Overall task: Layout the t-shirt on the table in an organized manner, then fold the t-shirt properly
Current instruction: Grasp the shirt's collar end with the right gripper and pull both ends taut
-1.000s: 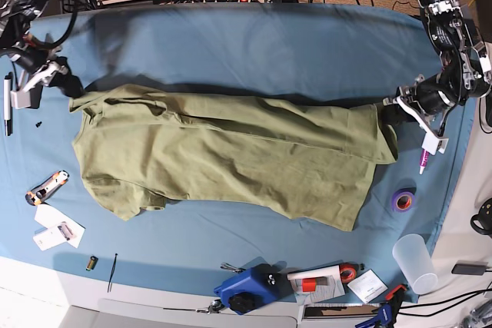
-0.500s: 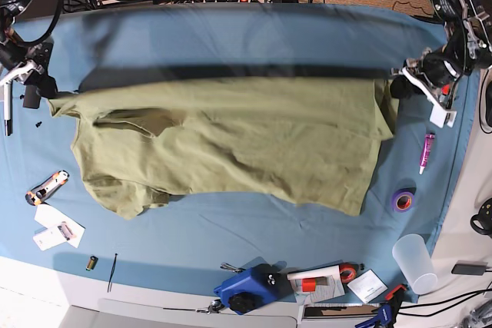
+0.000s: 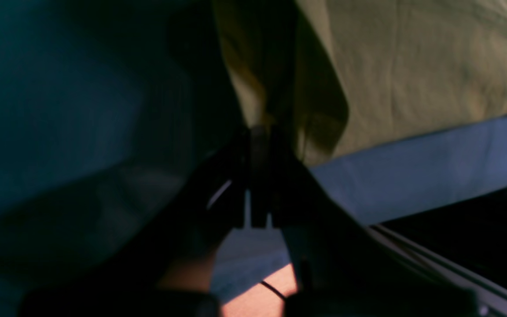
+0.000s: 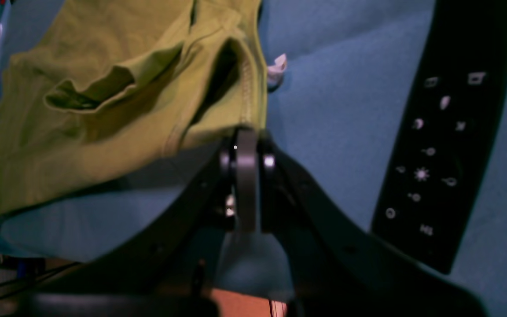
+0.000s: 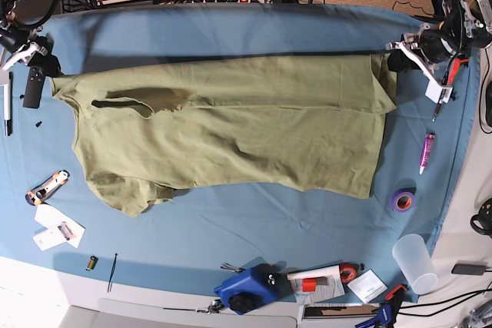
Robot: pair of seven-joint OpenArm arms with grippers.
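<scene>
Blue cloth covers the table (image 5: 246,32) from edge to edge, with power strips and cabling behind its far side and loose clutter along the near side.

1. Position of the t-shirt. The t-shirt (image 5: 231,132) lies across the middle of the table, long axis running side to side. Its far edge is pulled into a nearly straight line between the two arms. The near edge sags and is uneven, with a bunched fold at the near corner on the right-arm side.

2. Right tool. The right tool (image 4: 248,132) is clamped narrow on the olive fabric at a stitched edge, near the collar end of the garment. A small white tag (image 4: 276,69) shows just beside that edge. A black remote (image 4: 442,132) lies on the cloth close to this tool, apart from the shirt.

3. Left tool. The left tool (image 3: 260,132) is likewise pinched closed on a corner of the shirt at the opposite end, near the table's edge. This view is dark, so the exact seam held cannot be identified.

4. Purpose of the hold. Gripping two opposite far corners and keeping them well apart appears intended to tension the cloth so it spreads flat. Judged from the present lie, layout is under way and folding has not begun.
</scene>
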